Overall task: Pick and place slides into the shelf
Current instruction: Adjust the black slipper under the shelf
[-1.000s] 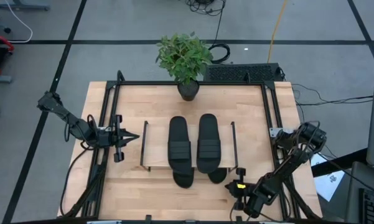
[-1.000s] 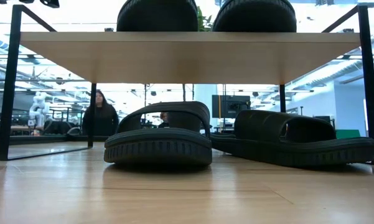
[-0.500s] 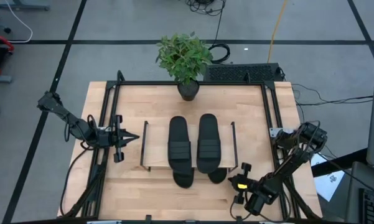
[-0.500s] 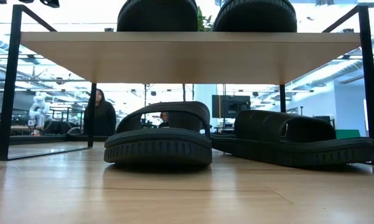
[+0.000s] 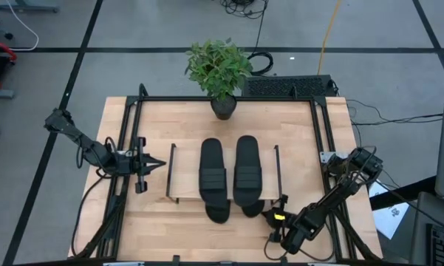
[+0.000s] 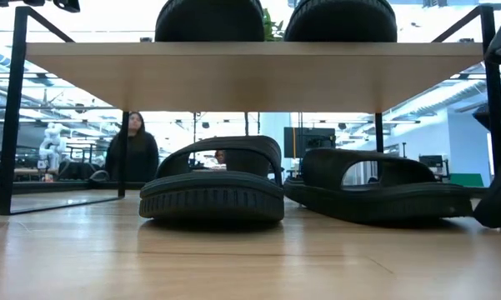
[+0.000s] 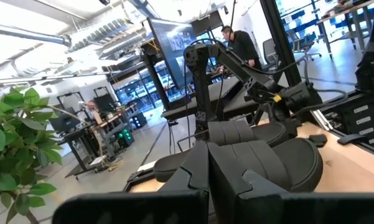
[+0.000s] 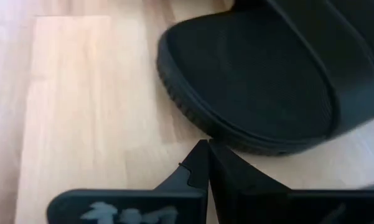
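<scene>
The shelf (image 5: 186, 177) stands mid-table, and its board (image 6: 250, 77) spans the low view. Two black slides (image 5: 214, 171) (image 5: 247, 170) lie on top of it. Two more rest sole-down on the table under it, the left one (image 6: 212, 183) and the right one (image 6: 375, 187), with their near ends (image 5: 219, 213) (image 5: 253, 209) poking out. My right gripper (image 5: 270, 216) is shut, low at the right lower slide's near end (image 8: 255, 81). My left gripper (image 5: 161, 163) waits shut, left of the shelf. My right gripper touches the right lower slide with its shut fingertips (image 8: 202, 149), at the sole rim of the near end (image 8: 196, 127). The fingers come low and slanting from the table's near right. The slide lies flat on the table under the shelf.
A potted plant (image 5: 222, 74) stands at the far edge behind the shelf. Black frame rails (image 5: 129, 148) (image 5: 321, 140) run along both table sides. Bare wood (image 5: 170, 222) lies near-left of the shelf. A person (image 6: 132, 150) stands in the room beyond.
My right gripper has moved toward the table's left along the near edge, up to the right lower slide. That slide's near end has swung toward the left and slid a little farther under the shelf. The other three slides have stayed put.
</scene>
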Controlling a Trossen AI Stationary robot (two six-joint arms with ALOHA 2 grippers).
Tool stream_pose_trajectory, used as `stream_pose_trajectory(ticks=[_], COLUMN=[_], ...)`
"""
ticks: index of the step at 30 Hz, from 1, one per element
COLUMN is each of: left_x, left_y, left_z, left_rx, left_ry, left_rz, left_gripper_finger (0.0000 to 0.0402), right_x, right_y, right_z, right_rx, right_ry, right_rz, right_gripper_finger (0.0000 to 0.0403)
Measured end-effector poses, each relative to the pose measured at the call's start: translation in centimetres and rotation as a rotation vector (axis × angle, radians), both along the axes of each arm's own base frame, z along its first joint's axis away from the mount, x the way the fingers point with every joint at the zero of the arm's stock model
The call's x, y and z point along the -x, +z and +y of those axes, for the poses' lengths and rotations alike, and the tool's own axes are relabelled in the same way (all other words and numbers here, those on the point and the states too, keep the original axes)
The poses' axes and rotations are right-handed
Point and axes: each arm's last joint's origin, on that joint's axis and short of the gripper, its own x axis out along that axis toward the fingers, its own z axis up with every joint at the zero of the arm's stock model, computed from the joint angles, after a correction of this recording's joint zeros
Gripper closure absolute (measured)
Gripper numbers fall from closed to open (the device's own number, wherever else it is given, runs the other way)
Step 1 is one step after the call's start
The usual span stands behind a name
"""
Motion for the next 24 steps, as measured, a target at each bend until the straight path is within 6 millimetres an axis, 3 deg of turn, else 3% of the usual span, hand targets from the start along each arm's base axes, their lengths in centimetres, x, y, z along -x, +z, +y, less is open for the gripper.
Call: stream_pose_trajectory(ticks=[24], left_x=[0.0], left_y=[-0.1], left_z=[0.0], left_rx=[-0.03], left_ry=[0.004], left_rz=[0.005], left_gripper_finger=[0.0401], right_x=[-1.7], right_y=[0.5], right_z=[-0.1], right_rx=[0.007], right_ry=[0.064], right_rz=[-0.053], right_gripper_finger=[0.0403])
